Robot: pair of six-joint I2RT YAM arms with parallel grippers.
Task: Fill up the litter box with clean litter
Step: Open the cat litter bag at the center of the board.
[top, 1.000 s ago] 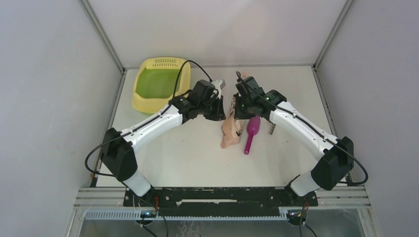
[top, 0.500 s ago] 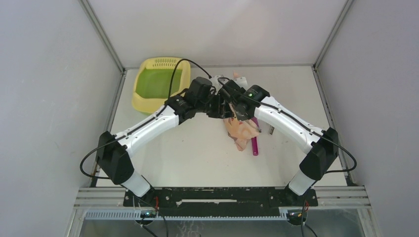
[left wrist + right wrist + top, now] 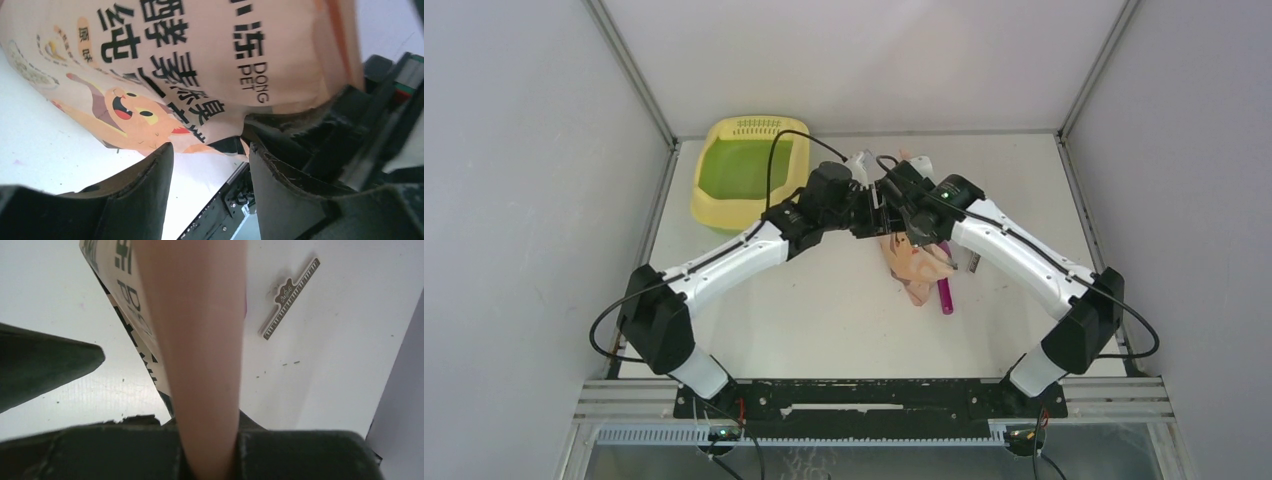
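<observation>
The pale yellow litter box (image 3: pixel 707 208) with its green floor stands at the back left, and no litter shows in it. My right gripper (image 3: pixel 903 207) is shut on the top edge of the peach printed bag (image 3: pixel 911 264) and holds it hanging above the table; in the right wrist view the bag (image 3: pixel 200 340) is pinched in my right gripper (image 3: pixel 210 455). My left gripper (image 3: pixel 870 208) is open right beside it; in the left wrist view the bag (image 3: pixel 200 65) hangs just past my left gripper (image 3: pixel 210 165). No granules show.
A magenta scoop (image 3: pixel 945 293) lies on the table under the bag's right side. A small dark toothed clip (image 3: pixel 975 265) lies right of it, and it also shows in the right wrist view (image 3: pixel 290 297). The enclosure walls stand close on both sides.
My right gripper has moved right, taking the bag a little to the right, where it now hangs over the scoop. The scoop now lies further right. My left gripper stayed close to the bag.
</observation>
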